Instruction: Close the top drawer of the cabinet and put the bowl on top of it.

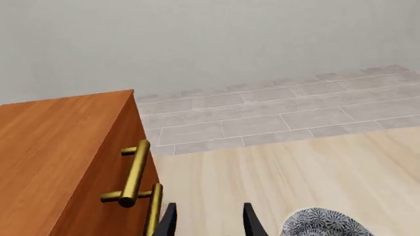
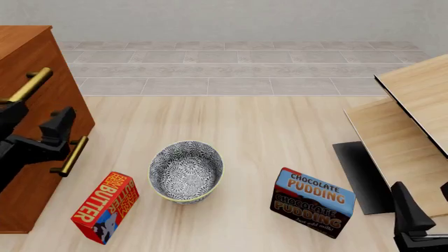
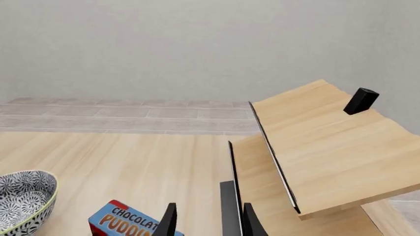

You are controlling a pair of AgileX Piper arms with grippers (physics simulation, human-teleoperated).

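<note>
**Bowl on the table between the two pincers, cabinet at the left**

In the front view we see the bowl (image 2: 185, 171) standing upright on the table (image 2: 266, 131), between the butter box (image 2: 105, 207) and the chocolate pudding box (image 2: 312, 202), touching neither. The cabinet (image 2: 28, 58) stands at the table's left edge, and its brass handles (image 2: 29, 85) face the bowl. We cannot tell which drawer each handle belongs to, nor whether the top drawer is shut. The left pincer (image 1: 208, 220) hovers beside the cabinet front, near a handle, with its fingers parted and nothing between them; the bowl lies just beyond it, to its right and apart from it. The right pincer (image 3: 208, 220) sits low at the right, beside the pale wooden furniture (image 3: 321, 142), likewise parted and empty, well apart from the bowl.
</note>
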